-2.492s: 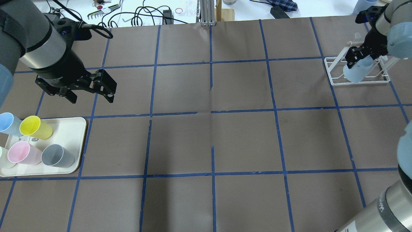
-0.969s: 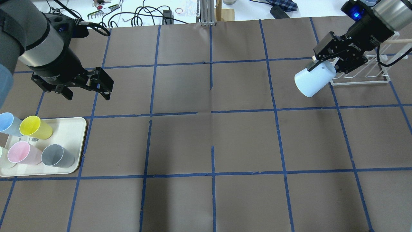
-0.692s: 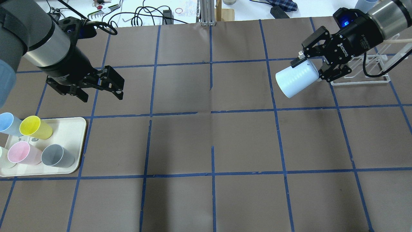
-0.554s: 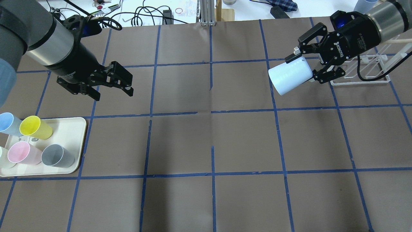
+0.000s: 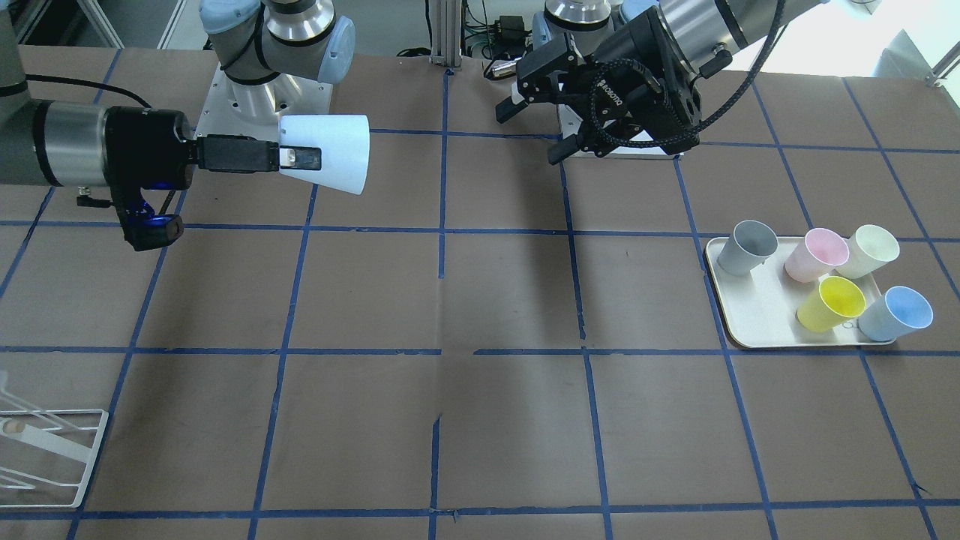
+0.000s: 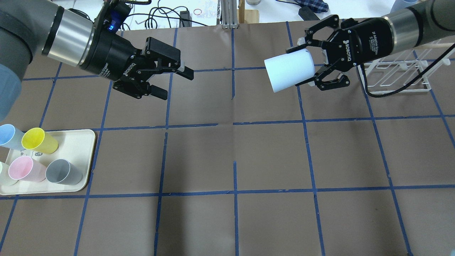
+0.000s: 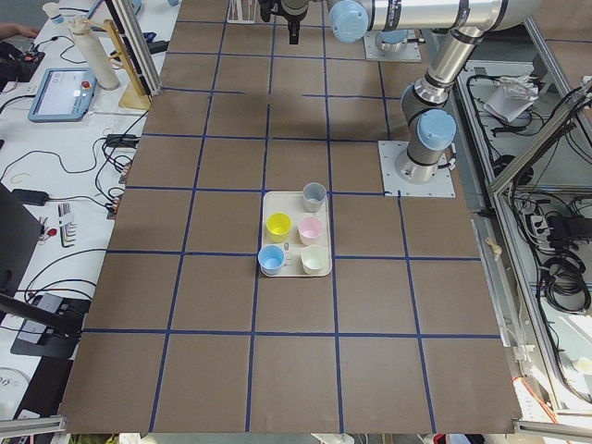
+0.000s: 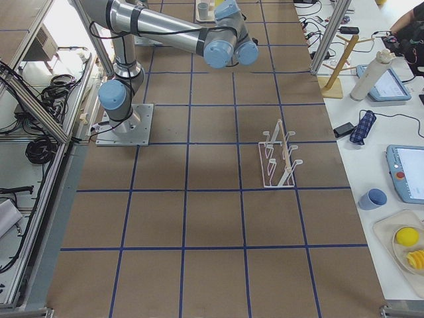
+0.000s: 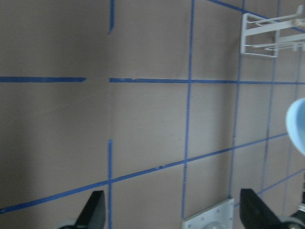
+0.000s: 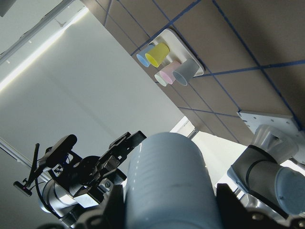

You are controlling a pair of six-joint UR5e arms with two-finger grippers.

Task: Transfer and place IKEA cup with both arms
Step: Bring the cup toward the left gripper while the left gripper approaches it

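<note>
My right gripper (image 6: pixel 314 68) is shut on the pale blue IKEA cup (image 6: pixel 289 69) and holds it on its side above the table's far middle, wide end toward the left arm. The front-facing view shows this cup (image 5: pixel 330 154) in that gripper (image 5: pixel 300 157). It shows at the bottom middle of the right wrist view (image 10: pixel 171 186). My left gripper (image 6: pixel 175 84) is open and empty, pointing at the cup with a clear gap between them; it also shows in the front-facing view (image 5: pixel 530 135). In the left wrist view the cup's rim (image 9: pixel 296 131) shows at the right edge. A second blue cup (image 6: pixel 9 137) stands on the tray (image 6: pixel 76 142).
The cream tray (image 5: pixel 750 315) at the near left also holds yellow (image 6: pixel 39 141), pink (image 6: pixel 25 169), grey (image 6: pixel 64 172) and pale cream cups. A white wire rack (image 6: pixel 394 76) stands empty at the far right. Cables and tools lie beyond the table's far edge.
My right gripper lifted the blue cup out of the wire rack and carried it left toward the table's middle. My left gripper moved right toward it and stayed open.
</note>
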